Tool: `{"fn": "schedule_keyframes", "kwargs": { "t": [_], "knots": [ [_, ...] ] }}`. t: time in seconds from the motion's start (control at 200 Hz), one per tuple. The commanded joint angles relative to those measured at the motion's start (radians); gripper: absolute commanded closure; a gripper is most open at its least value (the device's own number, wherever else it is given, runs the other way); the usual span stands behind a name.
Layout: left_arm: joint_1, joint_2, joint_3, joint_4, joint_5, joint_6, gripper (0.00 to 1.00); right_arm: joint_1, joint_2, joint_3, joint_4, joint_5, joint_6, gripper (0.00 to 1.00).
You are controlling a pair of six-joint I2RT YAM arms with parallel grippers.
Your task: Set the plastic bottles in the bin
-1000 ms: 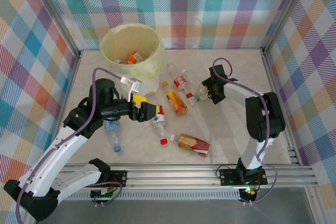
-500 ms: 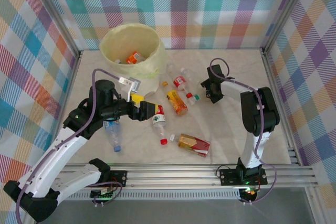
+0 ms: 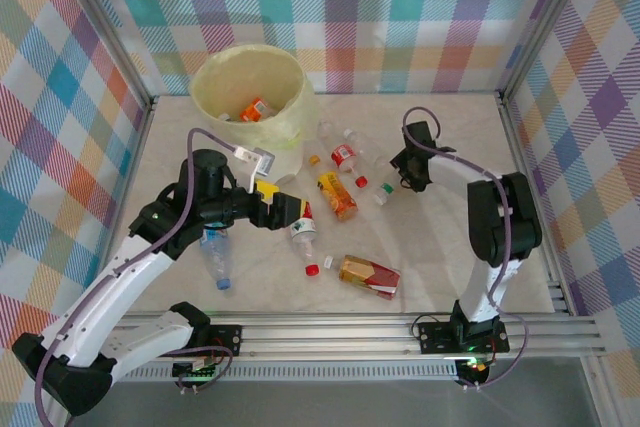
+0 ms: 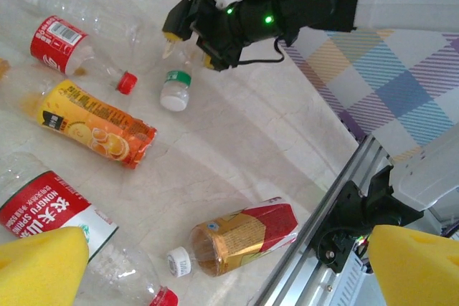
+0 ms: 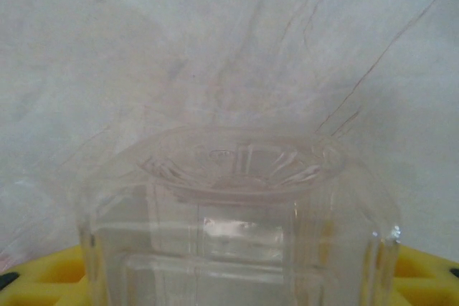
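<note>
Seven plastic bottles [image 3: 337,195] lie on the bench [image 3: 440,237]: two with red labels, one orange, one amber with a red-and-yellow label, and three clear ones, one of them the green-capped bottle [image 4: 175,89]. One orange-labelled bottle [image 3: 255,109] lies inside the single bin [image 3: 292,119], and I cannot tell whether a second one lies beside it. There are two grippers, the left gripper [image 4: 229,266] and the right gripper [image 4: 188,44].

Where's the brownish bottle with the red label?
The amber bottle lies nearest the front rail, right of centre in the top view, beside the red-labelled clear bottle.
</note>
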Motion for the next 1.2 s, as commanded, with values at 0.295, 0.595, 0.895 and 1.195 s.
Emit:
{"fn": "schedule_keyframes", "kwargs": {
  "t": [0.295,0.595,0.895,1.195],
  "knots": [
    [-0.031,0.067,-0.026,0.072,0.086,-0.071,0.0,0.016,-0.381,-0.138,0.003,-0.019,-0.309,0.43],
    [-0.17,0.163,-0.099,0.34,-0.077,-0.228,0.0,0.117,-0.613,-0.16,-0.112,-0.031,-0.36,0.43],
    [-0.279,0.336,-0.041,0.487,-0.143,-0.257,0.01,0.245,-0.722,-0.144,-0.214,-0.035,-0.311,0.43],
    [-0.348,0.484,0.042,0.525,-0.109,-0.242,0.11,0.297,-0.717,-0.099,-0.297,-0.086,-0.242,0.43]
  ]
}}
